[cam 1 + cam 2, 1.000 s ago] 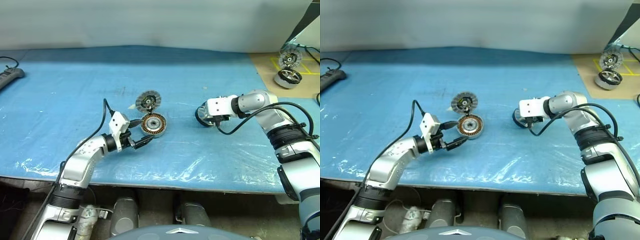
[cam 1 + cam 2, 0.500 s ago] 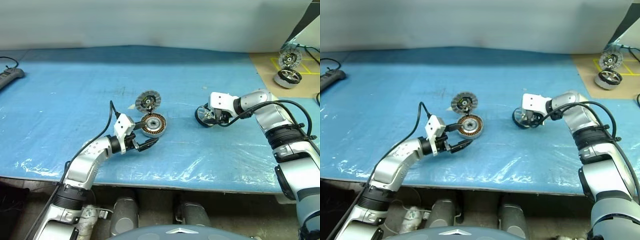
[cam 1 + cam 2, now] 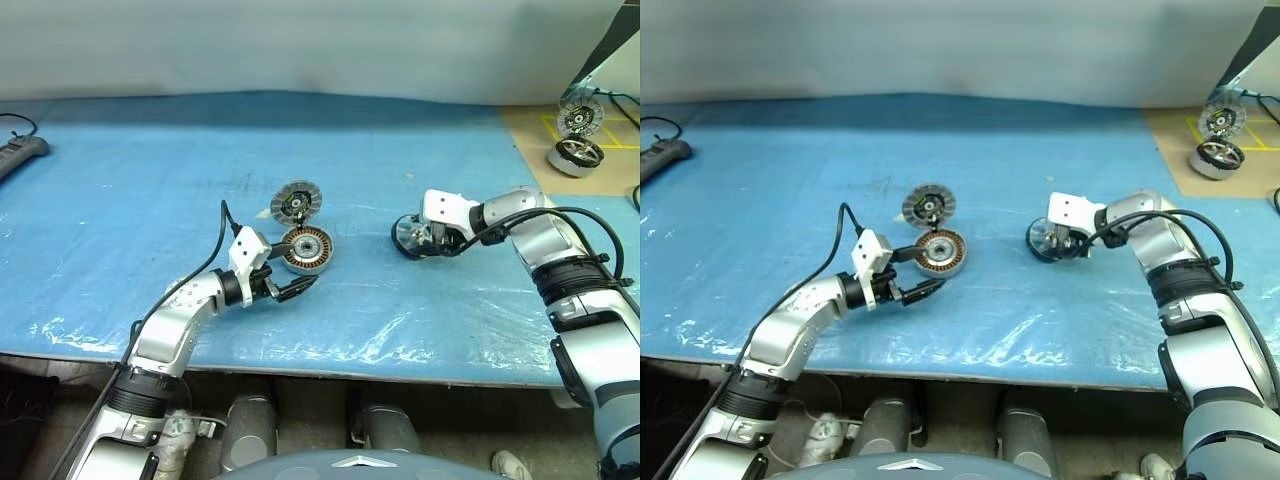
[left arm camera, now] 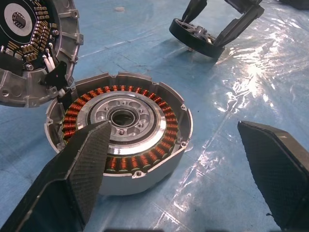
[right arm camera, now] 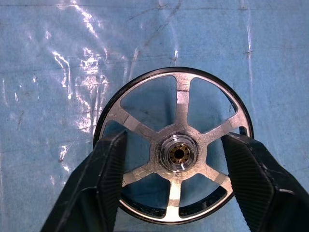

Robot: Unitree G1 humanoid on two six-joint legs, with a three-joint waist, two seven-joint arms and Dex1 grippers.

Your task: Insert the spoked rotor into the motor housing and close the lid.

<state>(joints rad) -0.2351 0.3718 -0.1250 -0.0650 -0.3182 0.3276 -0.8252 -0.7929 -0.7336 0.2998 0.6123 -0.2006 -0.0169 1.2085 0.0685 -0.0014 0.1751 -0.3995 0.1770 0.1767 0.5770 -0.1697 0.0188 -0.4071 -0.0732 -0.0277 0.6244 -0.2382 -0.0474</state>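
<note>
On the blue table (image 3: 120, 200), right of centre, the right gripper (image 5: 176, 181) straddles the spoked rotor (image 5: 176, 150), fingers (image 5: 104, 179) beside its rim, not yet clamped. Uneven closing could tip the rotor or make it slip. Left, the open left gripper (image 3: 290, 280) flanks the motor housing (image 3: 306, 249), lid (image 3: 296, 203) behind.

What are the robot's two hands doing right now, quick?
Left gripper: open, holding nothing, beside the motor housing.
Right gripper: open, fingers either side of the spoked rotor, not gripping yet.

The lid (image 3: 296, 202) sits just behind the motor housing (image 3: 305, 249), the spoked rotor (image 3: 412, 236) right.
</note>
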